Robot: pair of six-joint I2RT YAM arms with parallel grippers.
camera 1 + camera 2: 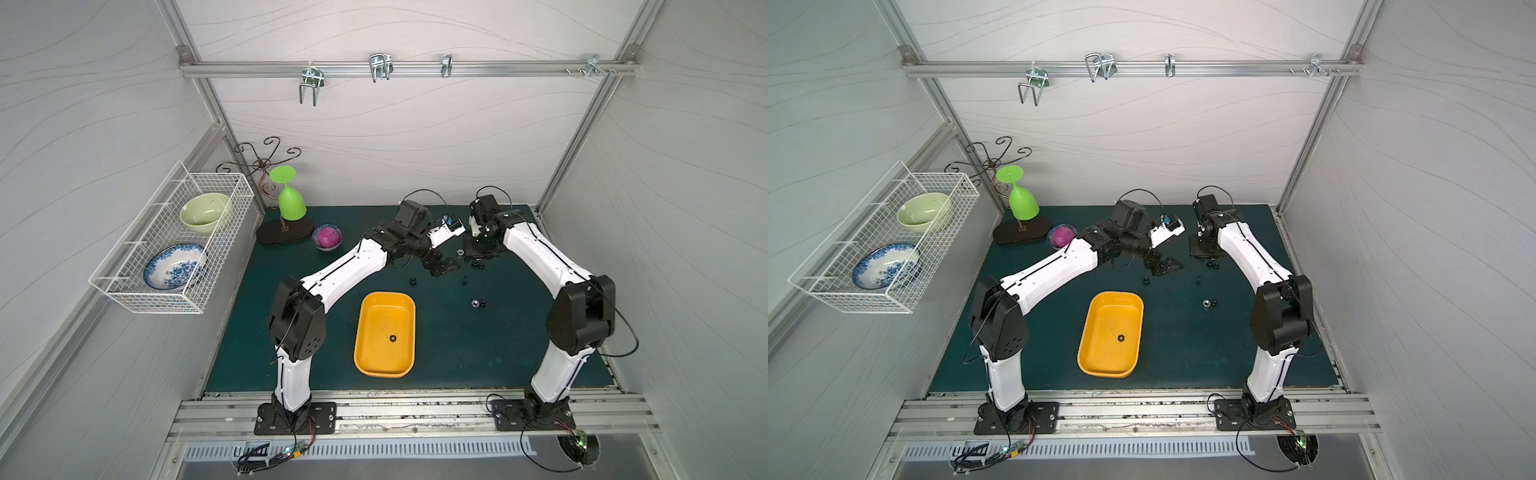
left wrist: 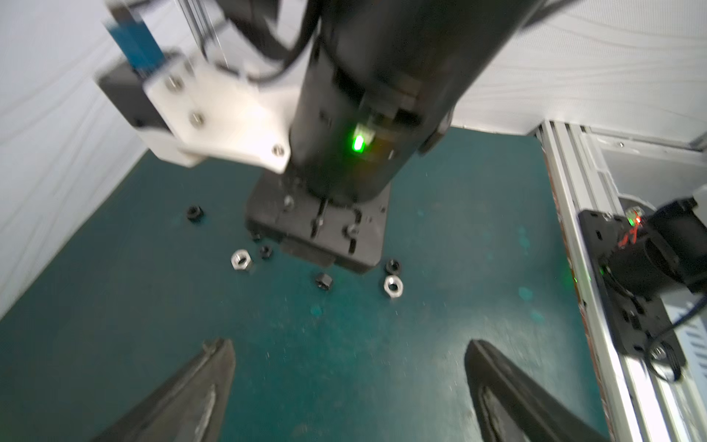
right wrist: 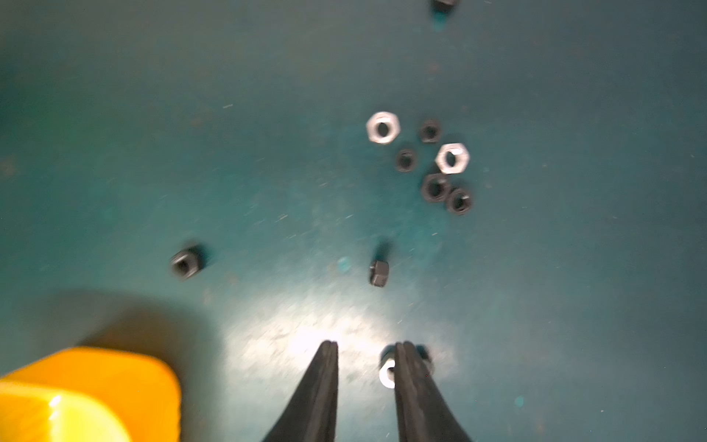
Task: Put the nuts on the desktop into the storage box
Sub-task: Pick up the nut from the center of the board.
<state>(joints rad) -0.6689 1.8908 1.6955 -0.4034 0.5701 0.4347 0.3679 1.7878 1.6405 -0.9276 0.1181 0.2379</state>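
Right claw (image 3: pixel 366 356), parted narrowly and empty, over the desk (image 3: pixel 153 153) beside a silver nut (image 3: pixel 387 373); left claw (image 2: pixel 348 363) wide open, empty; yellow box (image 1: pixel 374 328), lower centre of frame, holds one black nut (image 1: pixel 392 338); roughly ten nuts (image 3: pixel 435 187) lie loose on desk, centre right of frame, so task judged barely begun.

No readable text from where I sit.
I find no legible label, brand or number in any view; the blue tag (image 2: pixel 132 46) on the white camera mount (image 2: pixel 214 114) is too blurred to read.
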